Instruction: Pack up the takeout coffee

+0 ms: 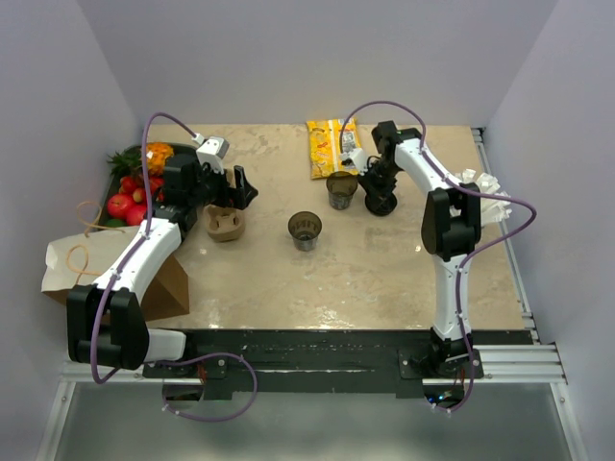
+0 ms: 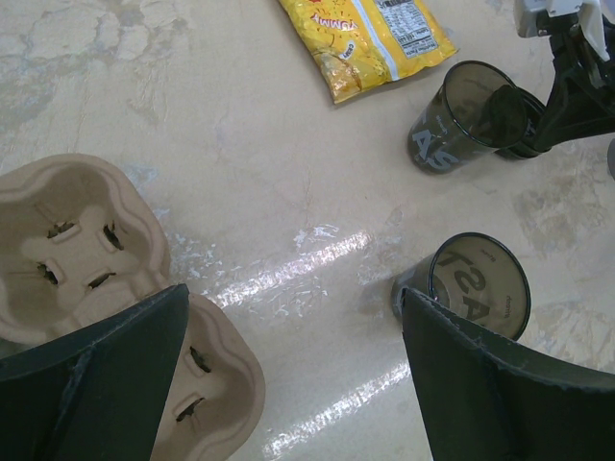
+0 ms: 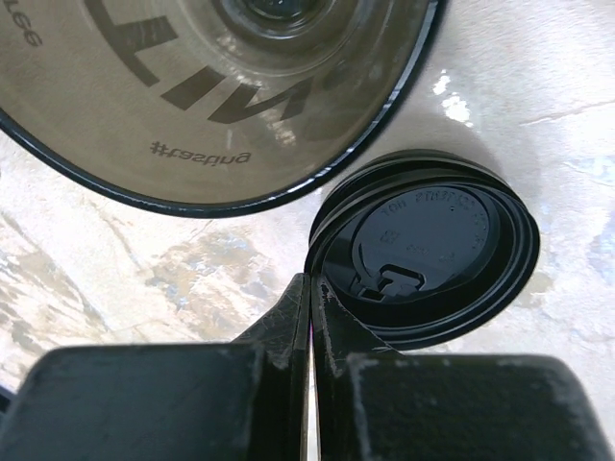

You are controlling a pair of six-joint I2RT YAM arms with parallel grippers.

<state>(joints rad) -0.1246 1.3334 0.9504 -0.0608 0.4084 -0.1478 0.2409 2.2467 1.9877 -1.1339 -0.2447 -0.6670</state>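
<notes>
The worktop point(image 2: 240, 163) looks like polished beige stone, smooth and glossy, with streaks of reflected light. The cup carrier point(image 2: 86, 240) is moulded paper pulp, matt and fibrous. The near cup point(image 2: 478, 288) and the far cup point(image 2: 461, 120) are smoky see-through plastic, smooth and shiny, with printed letters. The lid point(image 3: 432, 250) is glossy black plastic with raised lettering. The snack bag point(image 2: 370, 38) is slick yellow film. The paper bag point(image 1: 82, 264) is matt, creased brown paper. The left tool point(image 2: 295, 298) has fingers point(image 2: 480, 384) of dark matt plastic, scuffed at the edges.
</notes>
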